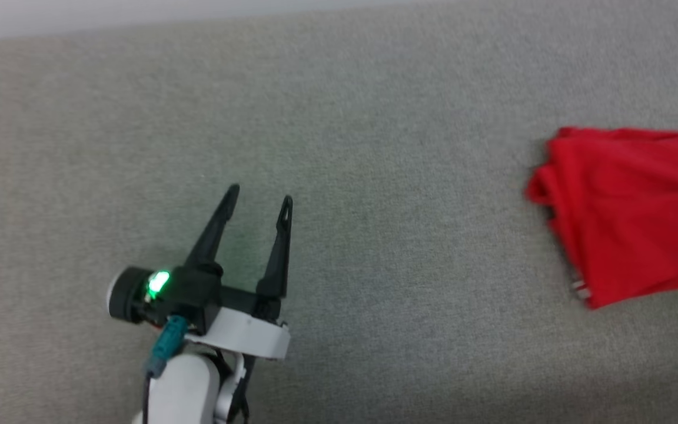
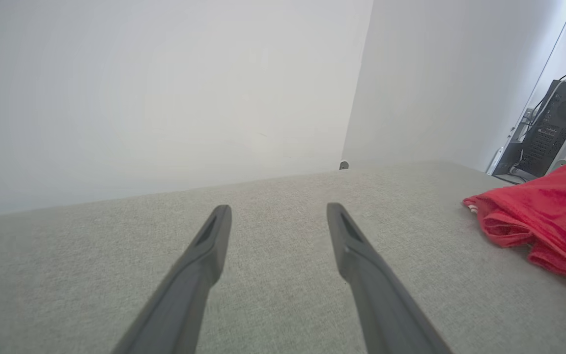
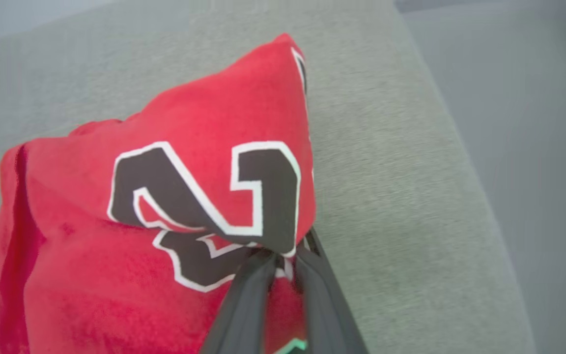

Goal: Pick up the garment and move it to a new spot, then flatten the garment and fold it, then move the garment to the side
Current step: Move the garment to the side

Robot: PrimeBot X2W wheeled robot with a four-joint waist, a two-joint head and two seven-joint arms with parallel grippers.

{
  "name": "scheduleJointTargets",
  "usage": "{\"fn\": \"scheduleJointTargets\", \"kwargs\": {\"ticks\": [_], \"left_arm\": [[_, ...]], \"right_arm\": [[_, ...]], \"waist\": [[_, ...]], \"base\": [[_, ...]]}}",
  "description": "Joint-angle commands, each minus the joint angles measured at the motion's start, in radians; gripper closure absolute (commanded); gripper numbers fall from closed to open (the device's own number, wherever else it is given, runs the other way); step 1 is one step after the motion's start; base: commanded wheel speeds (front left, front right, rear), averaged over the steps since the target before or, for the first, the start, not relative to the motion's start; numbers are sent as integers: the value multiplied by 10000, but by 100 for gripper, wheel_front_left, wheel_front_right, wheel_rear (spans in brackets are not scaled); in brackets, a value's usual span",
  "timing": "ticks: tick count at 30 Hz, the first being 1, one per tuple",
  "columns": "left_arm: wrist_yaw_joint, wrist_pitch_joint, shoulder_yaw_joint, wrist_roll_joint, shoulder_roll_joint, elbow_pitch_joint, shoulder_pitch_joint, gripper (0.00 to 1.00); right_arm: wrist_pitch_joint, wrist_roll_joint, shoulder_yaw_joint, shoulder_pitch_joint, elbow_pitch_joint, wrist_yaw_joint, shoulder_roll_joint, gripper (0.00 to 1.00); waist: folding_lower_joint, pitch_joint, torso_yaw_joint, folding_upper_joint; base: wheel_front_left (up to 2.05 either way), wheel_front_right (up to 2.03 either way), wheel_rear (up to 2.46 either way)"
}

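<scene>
1. Head view: we record the left end effector (image 1: pixel 259 195), two long dark fingers on a pale forearm, at the lower left above a grey fabric-covered counter (image 1: pixel 374 118). Its jaws stand wide apart with nothing between them.
2. We note the red soft-cloth jersey garment (image 1: pixel 627 218) at the right edge of this view, bunched in folds on the counter and well apart from the left end effector. The picture is blurred there.
3. Left wrist view: the left end effector (image 2: pixel 278 209) is spread wide and empty over the counter (image 2: pixel 91 255). The garment (image 2: pixel 548 211) lies heaped to its right. A white wall (image 2: pixel 165 98) and a dark computer tower (image 2: pixel 553 128) stand beyond.
4. Right wrist view: the right end effector (image 3: pixel 283 255) is pinched closed on a fold of the garment (image 3: pixel 204 113), at the black, white-outlined numerals. The cloth rises in a peak above the fingers.
5. We cannot tell whether the cloth is clear of the counter (image 3: pixel 386 172). A grey floor (image 3: pixel 533 147) shows past the counter's edge.
</scene>
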Motion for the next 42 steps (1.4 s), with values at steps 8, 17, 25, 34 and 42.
{"fn": "scheduleJointTargets", "kwargs": {"ticks": [8, 17, 25, 34, 42], "left_arm": [[-45, 91, -165, 403, 318, -565, -574, 0], [-53, 332, -283, 561, 529, -978, -834, 0], [117, 572, -288, 620, 689, -1356, -652, 0], [179, 491, -283, 345, 680, -1211, -352, 0], [277, 137, -108, -84, 530, -494, 11, 0]], "right_arm": [[-732, -625, -495, -980, 1515, -12, -920, 100], [-1871, -1256, -624, -1965, 2959, -12, -638, 100], [-2841, -2013, -249, -2706, 4468, -12, -119, 100], [-3548, -2260, 59, -3049, 5188, -12, -168, 0], [-3675, -2138, 815, -2763, 4490, -12, 236, 0]], "waist": [[0, 1004, -205, 0], [0, 1586, -107, 0], [0, 1672, -70, 0], [0, 1067, -24, 0], [0, -95, 281, 0]], "base": [[0, 0, 0], [0, 0, 0], [0, 0, 0], [0, 0, 0], [0, 0, 0]]}}
